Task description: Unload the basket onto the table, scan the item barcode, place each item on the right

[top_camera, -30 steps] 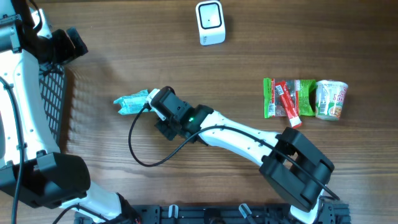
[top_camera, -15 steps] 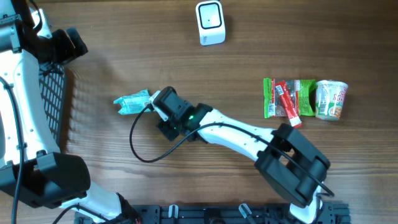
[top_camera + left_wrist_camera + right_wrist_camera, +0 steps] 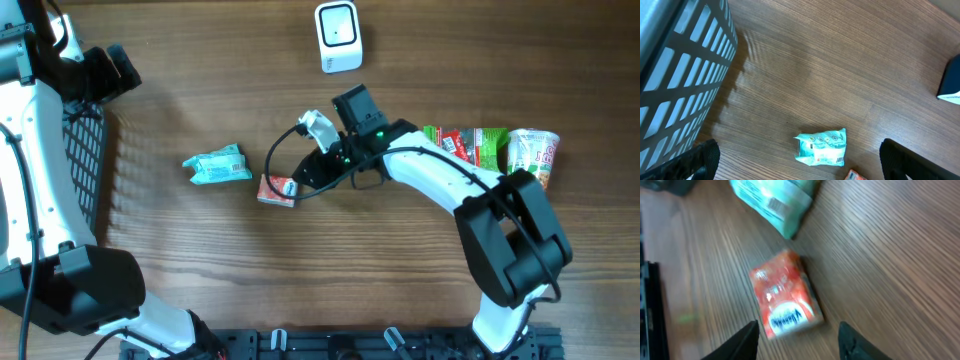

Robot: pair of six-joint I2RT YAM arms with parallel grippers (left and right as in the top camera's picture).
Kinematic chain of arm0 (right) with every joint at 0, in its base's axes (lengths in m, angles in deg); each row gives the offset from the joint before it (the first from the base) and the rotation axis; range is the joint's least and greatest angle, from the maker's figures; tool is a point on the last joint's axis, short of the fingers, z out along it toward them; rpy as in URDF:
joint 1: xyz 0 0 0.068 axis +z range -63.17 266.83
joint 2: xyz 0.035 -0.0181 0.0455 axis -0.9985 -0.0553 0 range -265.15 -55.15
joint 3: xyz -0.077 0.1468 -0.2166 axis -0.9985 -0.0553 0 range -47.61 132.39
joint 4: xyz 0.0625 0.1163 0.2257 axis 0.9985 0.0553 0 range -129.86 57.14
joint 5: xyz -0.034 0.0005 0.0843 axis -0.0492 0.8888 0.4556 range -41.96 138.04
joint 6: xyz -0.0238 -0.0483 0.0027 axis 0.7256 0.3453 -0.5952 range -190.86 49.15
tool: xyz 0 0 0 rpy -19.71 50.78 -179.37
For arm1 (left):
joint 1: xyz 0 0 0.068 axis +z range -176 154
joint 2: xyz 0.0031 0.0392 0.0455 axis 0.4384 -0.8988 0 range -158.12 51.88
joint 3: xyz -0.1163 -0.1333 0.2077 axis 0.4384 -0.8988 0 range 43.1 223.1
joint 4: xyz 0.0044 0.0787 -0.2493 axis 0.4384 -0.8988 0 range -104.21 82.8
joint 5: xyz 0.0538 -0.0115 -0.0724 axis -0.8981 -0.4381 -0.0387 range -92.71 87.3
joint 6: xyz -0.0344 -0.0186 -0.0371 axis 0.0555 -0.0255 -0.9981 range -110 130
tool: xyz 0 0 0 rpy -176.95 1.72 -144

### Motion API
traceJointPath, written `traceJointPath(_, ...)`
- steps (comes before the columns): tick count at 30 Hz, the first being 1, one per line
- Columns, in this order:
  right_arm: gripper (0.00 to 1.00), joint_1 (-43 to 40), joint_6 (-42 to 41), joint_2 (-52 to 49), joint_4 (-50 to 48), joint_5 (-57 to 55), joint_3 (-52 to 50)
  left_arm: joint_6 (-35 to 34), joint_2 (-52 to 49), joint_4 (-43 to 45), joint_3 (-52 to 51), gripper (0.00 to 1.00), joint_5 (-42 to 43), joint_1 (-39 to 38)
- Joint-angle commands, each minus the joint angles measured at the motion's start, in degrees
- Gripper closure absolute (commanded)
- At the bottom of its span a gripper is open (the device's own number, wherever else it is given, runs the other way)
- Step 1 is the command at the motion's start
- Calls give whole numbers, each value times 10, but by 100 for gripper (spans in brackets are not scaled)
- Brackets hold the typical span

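Wood table (image 3: 200,250): red packet (image 3: 785,296), blurred white lettering

Other goods on the wooden counter (image 3: 200,60)
A teal packet (image 3: 218,166) was seen lying flat left of centre, well apart from a dark mesh basket (image 3: 88,150) at the left edge. At the right, green packets (image 3: 490,148), overlain by a red stick sachet (image 3: 458,145), were laid just beside a noodle cup (image 3: 535,150).

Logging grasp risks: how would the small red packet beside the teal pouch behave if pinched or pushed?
The red packet lies flat with squared edges, so it would probably slide on the table, not roll. Its glossy wrapper hints it may slip between the right fingers. It looks small, likely light, so a nudge could spin it.
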Motion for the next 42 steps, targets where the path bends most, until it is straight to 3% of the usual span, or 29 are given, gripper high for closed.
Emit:
traceJointPath(1,50,14,12,-42,-33,60,-10,3,0,0,-2,0,7,3)
traceJointPath(14,54,35,12,-51,-89,9,-35,3,0,0,-2,0,7,3)
traceJointPath(18,60,35,-66,-51,-78,58,-35,3,0,0,-2,0,7,3)
traceJointPath(21,61,38,-65,-46,-60,89,-35,3,0,0,-2,0,7,3)
traceJointPath(23,60,39,-68,-45,-83,67,-35,3,0,0,-2,0,7,3)
traceJointPath(24,52,39,-87,-45,-96,26,-35,3,0,0,-2,0,7,3)
traceJointPath(27,46,39,-110,-45,-125,-60,-35,3,0,0,-2,0,7,2)
traceJointPath(34,48,76,-125,-59,-139,-96,-35,3,0,0,-2,0,7,3)
traceJointPath(40,66,94,-128,-60,-136,-110,-35,3,0,0,-2,0,7,2)
traceJointPath(42,78,95,-136,-60,-128,-133,-36,3,0,0,-2,0,7,2)
